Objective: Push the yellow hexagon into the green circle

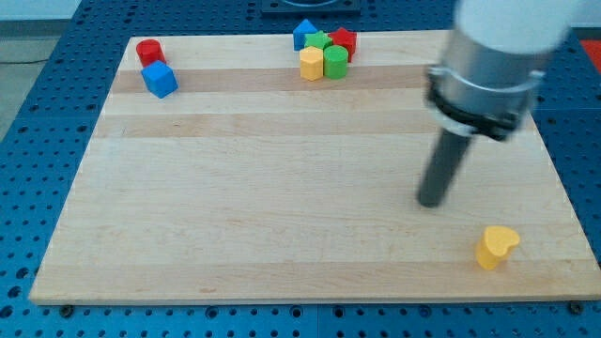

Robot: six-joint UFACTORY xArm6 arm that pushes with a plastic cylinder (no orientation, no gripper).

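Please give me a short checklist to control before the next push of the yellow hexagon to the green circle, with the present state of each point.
1. Yellow hexagon in view: ok, it sits near the view's top.
2. Green circle in view: ok, directly at the hexagon's right.
3. Hexagon already against the circle: cannot tell for certain; they look to be touching.
4. My tip is near the hexagon: not ok, it is far off toward the view's lower right.
5. Tip clear of other blocks: ok, the yellow heart lies apart, below and right of it.
6. Room around the hexagon: not ok at its top and right, the cluster crowds it there.
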